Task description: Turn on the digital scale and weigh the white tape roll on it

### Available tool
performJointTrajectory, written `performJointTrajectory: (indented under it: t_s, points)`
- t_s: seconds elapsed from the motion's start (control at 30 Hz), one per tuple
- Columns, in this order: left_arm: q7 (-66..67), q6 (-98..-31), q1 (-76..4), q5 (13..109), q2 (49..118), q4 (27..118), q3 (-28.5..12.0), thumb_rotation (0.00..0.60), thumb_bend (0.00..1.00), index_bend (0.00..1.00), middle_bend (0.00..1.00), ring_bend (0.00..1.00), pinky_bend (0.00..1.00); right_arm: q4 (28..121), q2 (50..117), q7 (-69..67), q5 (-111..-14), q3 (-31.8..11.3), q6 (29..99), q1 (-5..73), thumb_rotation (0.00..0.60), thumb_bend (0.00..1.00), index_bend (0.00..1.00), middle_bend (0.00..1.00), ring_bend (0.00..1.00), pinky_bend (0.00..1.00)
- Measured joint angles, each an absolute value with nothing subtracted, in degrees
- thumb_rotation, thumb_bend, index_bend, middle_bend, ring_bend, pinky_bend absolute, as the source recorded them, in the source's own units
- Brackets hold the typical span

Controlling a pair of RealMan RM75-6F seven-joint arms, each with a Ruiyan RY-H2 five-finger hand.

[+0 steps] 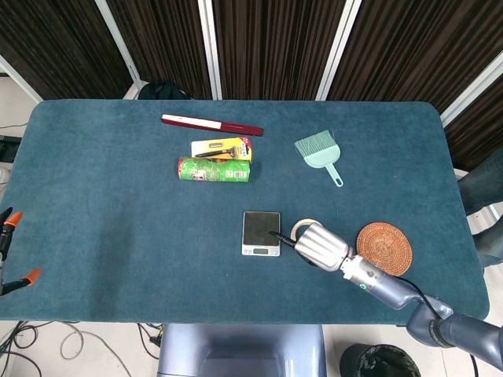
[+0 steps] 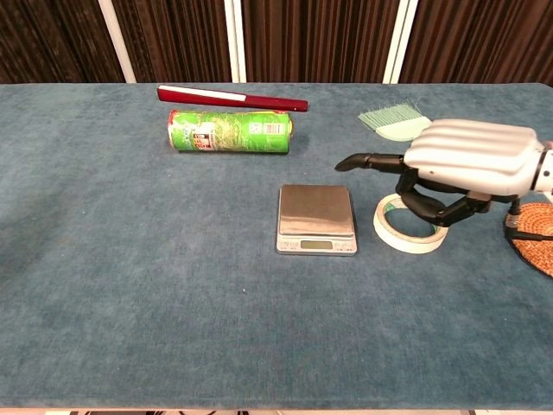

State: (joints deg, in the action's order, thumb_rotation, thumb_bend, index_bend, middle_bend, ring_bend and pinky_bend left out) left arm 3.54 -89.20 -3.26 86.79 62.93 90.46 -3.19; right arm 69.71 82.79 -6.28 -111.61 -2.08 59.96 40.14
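- While I look down from the head view, my right hand (image 1: 321,245) sits above the white tape roll (image 1: 302,228) and covers most of it; only a sliver of the ring shows past the knuckles.
- From the chest view that hand (image 2: 467,169) hangs palm-down over the roll (image 2: 406,235), one finger stretched straight toward the scale and the others curled under; nothing is in the hand. I cannot tell whether the curled fingers touch the tape.
- The tape roll lies flat on the blue table (image 2: 130,285), just to the right of the digital scale (image 2: 316,219) and apart from it, not on the platform.
- The scale's steel platform (image 1: 261,228) carries nothing, and I can read no figures on its display strip.
- The outstretched fingertip reaches over the scale's right edge in the head view.
- A woven coaster (image 1: 384,248) lies right of the tape, near my forearm.
- Farther back lie a green can (image 2: 230,131) on its side, a dark red flat bar (image 2: 232,98), a yellow packet (image 1: 222,148) and a mint brush (image 1: 319,151).
- My left hand shows only at the left edge of the head view.
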Motion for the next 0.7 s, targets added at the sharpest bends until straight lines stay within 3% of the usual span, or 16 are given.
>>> performJointTrajectory:
  t_s: [0.43,0.6,0.7]
  points:
    - [3.41,-89.32,-3.20,86.55,63.01,90.42,-3.33,0.600,0.03,0.00,0.00,0.00,0.00,72.50,83.54,-1.26,-111.27,-0.74,52.25,44.89,0.600,0.78,0.01,0.79,0.83,0.90]
    - [3.15,-89.35,-3.19,86.45,62.91,90.36,-3.42,0.600,0.03,0.00,0.00,0.00,0.00,75.00,83.21,0.46,-108.92,-0.58,47.08,46.58,0.600,0.78,0.05,0.79,0.83,0.80]
    - [3.01,-89.32,-3.19,86.36,62.86,90.32,-3.46,0.600,0.03,0.00,0.00,0.00,0.00,76.21,83.02,1.13,-107.20,-0.66,44.76,47.25,0.600,0.78,0.06,0.79,0.83,0.79]
